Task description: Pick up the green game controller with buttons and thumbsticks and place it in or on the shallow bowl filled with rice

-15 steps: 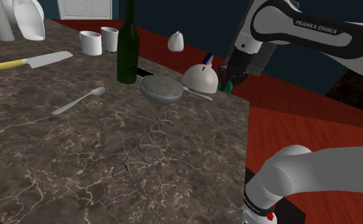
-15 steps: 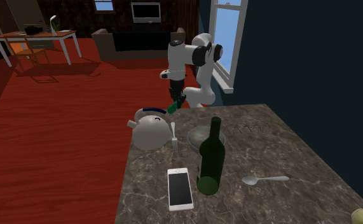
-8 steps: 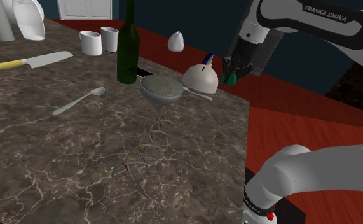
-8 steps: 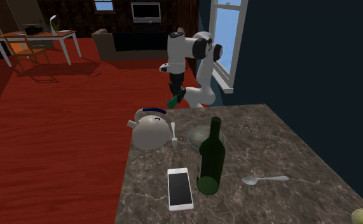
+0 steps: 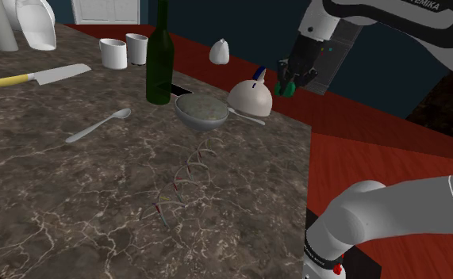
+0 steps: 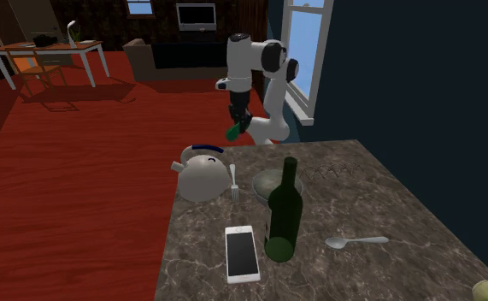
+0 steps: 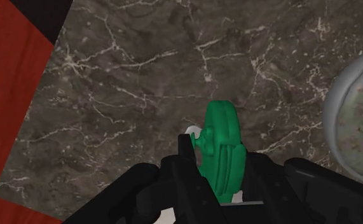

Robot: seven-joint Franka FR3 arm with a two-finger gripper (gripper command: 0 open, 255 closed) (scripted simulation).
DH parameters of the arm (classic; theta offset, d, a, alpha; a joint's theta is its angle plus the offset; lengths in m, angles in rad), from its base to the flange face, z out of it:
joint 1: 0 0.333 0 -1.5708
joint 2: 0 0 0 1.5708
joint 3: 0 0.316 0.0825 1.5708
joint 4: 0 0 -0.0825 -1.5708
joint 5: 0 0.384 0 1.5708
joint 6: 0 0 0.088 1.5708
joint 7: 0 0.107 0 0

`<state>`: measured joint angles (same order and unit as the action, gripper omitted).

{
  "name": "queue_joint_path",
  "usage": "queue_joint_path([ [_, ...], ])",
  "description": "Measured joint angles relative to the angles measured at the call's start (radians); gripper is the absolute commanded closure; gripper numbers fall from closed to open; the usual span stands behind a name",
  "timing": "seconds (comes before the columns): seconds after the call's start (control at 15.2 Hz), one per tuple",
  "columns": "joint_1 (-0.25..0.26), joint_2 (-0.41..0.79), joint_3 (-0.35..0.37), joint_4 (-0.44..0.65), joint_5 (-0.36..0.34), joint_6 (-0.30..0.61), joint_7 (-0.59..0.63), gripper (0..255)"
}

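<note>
My black gripper [image 5: 286, 84] is shut on the green game controller [image 5: 284, 89], holding it in the air above the counter near its edge, past the white kettle [image 5: 251, 97]. In the second exterior view the gripper [image 6: 233, 126] hangs with the controller [image 6: 232, 132] above the counter's far end behind the kettle [image 6: 202, 176]. The wrist view shows the controller [image 7: 223, 151] clasped on edge between the fingers, marble counter below it. The shallow bowl of rice [image 5: 202, 110] sits on the counter next to the kettle; its rim [image 7: 358, 124] lies off to one side of the gripper.
A dark green bottle [image 5: 159, 55] stands close behind the bowl, with a phone [image 6: 242, 253] by its base. A fork [image 5: 247, 119] lies between kettle and bowl. A spoon [image 5: 97, 125], a knife [image 5: 34, 77], two cups [image 5: 113, 52] and a wire coil [image 5: 181, 178] share the marble counter [image 5: 74, 198].
The gripper has risen with the green controller and shifted slightly towards the kettle. Everything on the counter has stayed put.
</note>
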<state>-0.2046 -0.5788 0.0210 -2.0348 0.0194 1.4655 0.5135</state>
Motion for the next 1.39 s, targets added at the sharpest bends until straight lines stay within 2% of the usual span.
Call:
queue_joint_path([
  [0.66, 0.048, 0.235, 0.163, 0.2, 0.048, 0.041, 0.206, 255],
  [1.19, 0.099, 0.502, 0.287, 0.47, 0.006, 0.037, 0.387, 255],
  [1.39, 0.114, 0.54, 0.305, 0.484, -0.004, 0.06, 0.421, 255],
])
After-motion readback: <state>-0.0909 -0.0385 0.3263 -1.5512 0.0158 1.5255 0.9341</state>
